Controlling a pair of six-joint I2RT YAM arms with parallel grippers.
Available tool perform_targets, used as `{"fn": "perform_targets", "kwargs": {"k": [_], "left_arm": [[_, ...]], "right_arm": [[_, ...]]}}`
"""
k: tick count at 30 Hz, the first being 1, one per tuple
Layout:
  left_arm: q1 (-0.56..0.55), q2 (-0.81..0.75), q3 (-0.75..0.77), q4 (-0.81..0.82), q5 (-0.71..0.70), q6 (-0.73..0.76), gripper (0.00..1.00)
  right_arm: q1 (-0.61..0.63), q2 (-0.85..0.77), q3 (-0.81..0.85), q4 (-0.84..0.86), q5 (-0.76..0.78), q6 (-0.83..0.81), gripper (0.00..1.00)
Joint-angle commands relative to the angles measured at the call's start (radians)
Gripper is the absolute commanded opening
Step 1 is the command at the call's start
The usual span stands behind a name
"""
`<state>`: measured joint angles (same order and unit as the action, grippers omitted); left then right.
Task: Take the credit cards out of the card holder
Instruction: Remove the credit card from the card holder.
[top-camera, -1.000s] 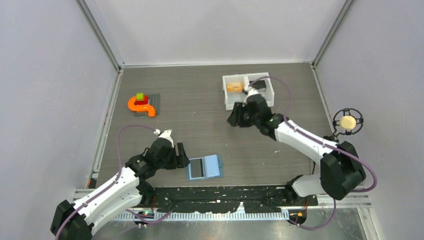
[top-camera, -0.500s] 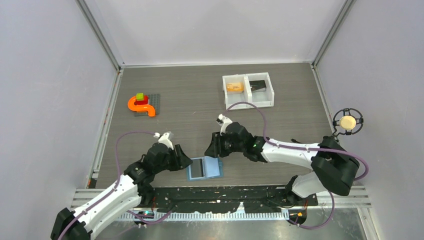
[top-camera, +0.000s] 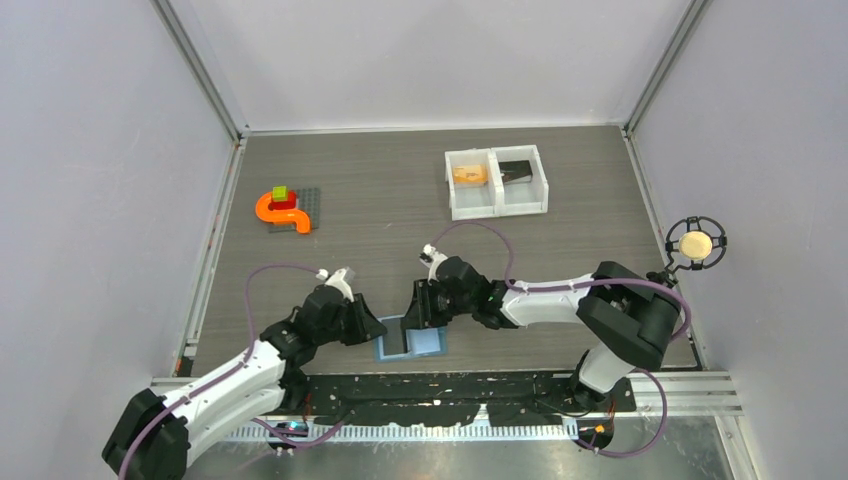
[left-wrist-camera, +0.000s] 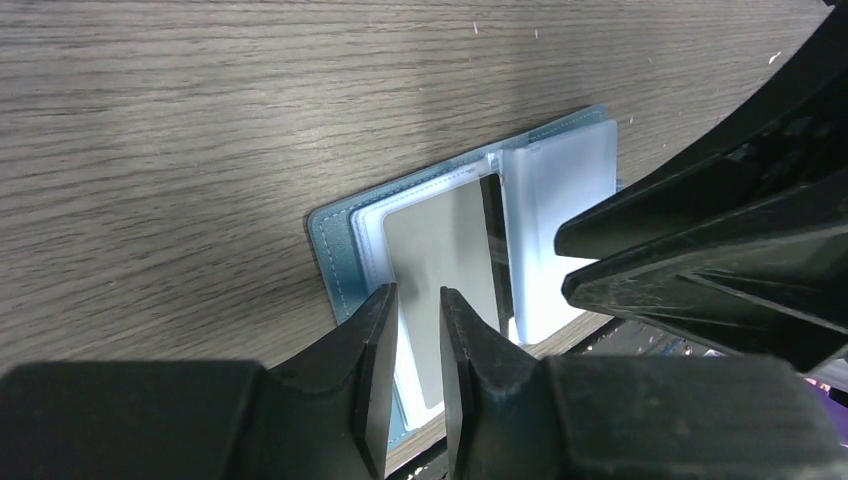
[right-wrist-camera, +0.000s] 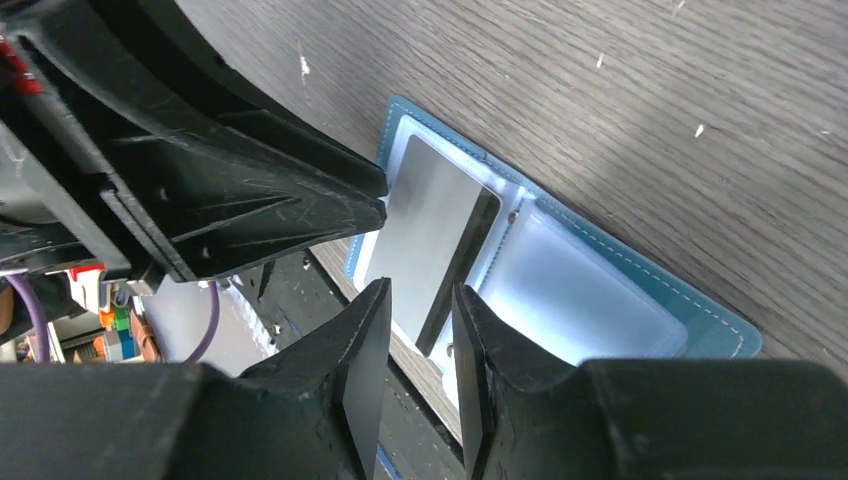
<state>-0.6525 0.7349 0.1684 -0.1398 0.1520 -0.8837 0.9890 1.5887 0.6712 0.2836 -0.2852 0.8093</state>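
Card holder (left-wrist-camera: 328, 250) lies open; left end effector (left-wrist-camera: 418, 295) and right end effector (right-wrist-camera: 420, 290) are narrow-jawed over the grey card (left-wrist-camera: 440, 260), nothing clamped. Next: pinch, withdraw.

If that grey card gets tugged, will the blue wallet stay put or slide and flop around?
The wallet looks thin and soft, with clear sleeves, so it would probably bend rather than lift flat. It lies open on the smooth table, so a tug on the card may drag it along unless something pins it.
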Motion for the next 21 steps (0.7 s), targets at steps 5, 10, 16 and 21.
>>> {"fn": "perform_targets", "kwargs": {"k": [5, 10, 16, 21], "left_arm": [[0.004, 0.02, -0.027, 0.045, 0.003, -0.009, 0.23], [0.004, 0.013, -0.032, 0.033, 0.004, -0.012, 0.23], [0.004, -0.011, -0.051, 0.027, -0.002, -0.025, 0.23], [0.003, -0.029, -0.056, 0.012, -0.006, -0.028, 0.23]], "right_arm": [[0.009, 0.029, 0.008, -0.014, 0.035, 0.003, 0.35], [0.011, 0.046, 0.016, -0.033, 0.042, 0.004, 0.34], [0.017, 0.069, 0.024, -0.034, 0.053, 0.018, 0.34], [0.019, 0.088, 0.026, 0.001, 0.04, 0.029, 0.32]]}}
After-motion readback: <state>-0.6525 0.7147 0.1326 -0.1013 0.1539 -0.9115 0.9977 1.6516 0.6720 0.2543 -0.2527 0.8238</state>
